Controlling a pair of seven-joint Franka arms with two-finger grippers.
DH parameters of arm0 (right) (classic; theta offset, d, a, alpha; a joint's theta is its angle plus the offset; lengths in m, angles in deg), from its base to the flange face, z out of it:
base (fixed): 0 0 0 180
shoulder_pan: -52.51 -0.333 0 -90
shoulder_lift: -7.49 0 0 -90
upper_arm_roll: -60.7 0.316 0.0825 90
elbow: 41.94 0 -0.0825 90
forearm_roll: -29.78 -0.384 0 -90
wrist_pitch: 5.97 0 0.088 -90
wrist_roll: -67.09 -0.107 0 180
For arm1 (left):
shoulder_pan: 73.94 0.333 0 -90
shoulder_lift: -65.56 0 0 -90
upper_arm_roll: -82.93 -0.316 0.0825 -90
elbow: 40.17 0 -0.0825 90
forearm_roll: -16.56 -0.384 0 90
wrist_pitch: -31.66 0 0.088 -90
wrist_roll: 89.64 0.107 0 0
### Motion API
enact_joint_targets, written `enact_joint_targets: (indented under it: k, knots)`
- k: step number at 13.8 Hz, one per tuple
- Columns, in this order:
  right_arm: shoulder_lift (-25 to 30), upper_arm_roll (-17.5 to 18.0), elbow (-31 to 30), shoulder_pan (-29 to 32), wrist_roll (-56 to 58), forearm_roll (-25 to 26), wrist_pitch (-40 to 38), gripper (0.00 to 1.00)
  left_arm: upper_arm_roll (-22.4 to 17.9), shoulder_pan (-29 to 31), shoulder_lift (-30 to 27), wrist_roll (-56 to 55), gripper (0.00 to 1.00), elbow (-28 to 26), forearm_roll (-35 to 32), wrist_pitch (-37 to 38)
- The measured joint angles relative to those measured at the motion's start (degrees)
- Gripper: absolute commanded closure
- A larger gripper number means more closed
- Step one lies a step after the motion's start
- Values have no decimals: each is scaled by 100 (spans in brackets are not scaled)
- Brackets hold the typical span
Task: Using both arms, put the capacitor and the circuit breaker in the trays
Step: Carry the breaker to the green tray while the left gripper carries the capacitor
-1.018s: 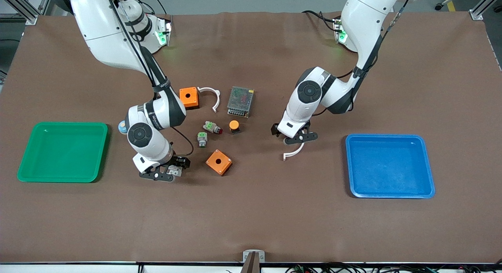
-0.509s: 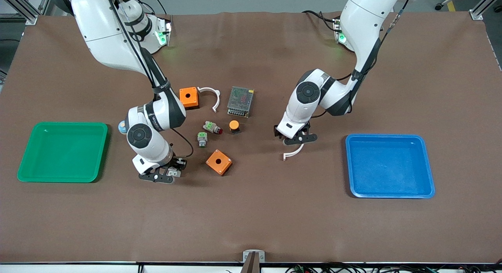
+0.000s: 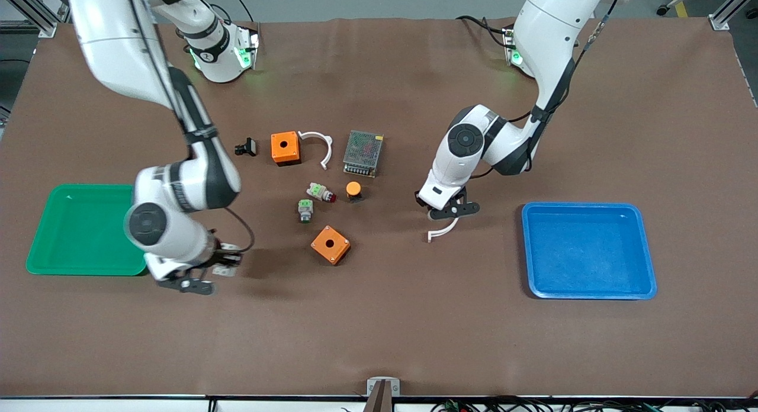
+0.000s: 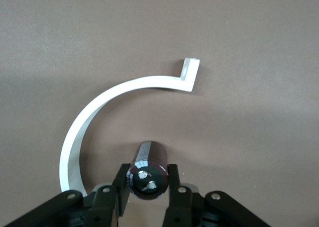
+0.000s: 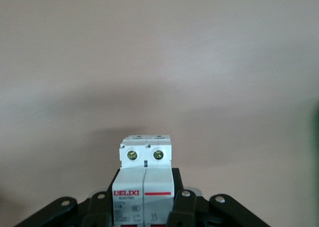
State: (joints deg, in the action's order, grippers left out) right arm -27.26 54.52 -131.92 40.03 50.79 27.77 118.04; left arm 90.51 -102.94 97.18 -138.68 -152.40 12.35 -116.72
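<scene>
White circuit breaker (image 5: 144,179) – right tool (image 5: 144,207) clamped; left tool (image 4: 147,192) grips capacitor (image 4: 148,170).

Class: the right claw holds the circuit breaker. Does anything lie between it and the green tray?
Nothing visible does. The right claw, shut on the circuit breaker, is over bare table beside the green tray.

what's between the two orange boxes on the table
In the front view, two grey-and-green push-buttons lie between the orange box nearer the robots and the orange box nearer the camera.
</scene>
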Motion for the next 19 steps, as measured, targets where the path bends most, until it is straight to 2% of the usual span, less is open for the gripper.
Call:
enact_joint_targets:
  k: [3, 5, 7, 9, 12, 16, 19]
  knots:
    - [161, -24, -178, 986, 1395, 0, -24, 100, -11, 72, -67, -1, 81, 245, 0, 229]
    - [169, -25, -297, 1681, 2379, 0, 26, 100, -20, 197, -268, -1, 81, 515, 0, 836]
    - [191, -19, -588, 2189, 3098, -1, 432, 100, -23, 443, -548, 40, 81, 792, -1, 1536]
    - [267, -17, -1034, 2473, 3480, -1, 924, 100, -25, 771, -813, 347, 81, 938, -2, 2027]
    - [337, -13, -1554, 2807, 3698, -1, 1293, 100, -31, 1348, -992, 1021, 81, 948, -3, 2345]
    - [346, -7, -2095, 3008, 3722, -1, 1989, 100, -46, 2127, -965, 1944, 81, 941, -10, 2434]
    - [352, -5, -2199, 3094, 3722, -1, 2074, 99, -65, 2612, -873, 2572, 81, 939, -28, 2444]
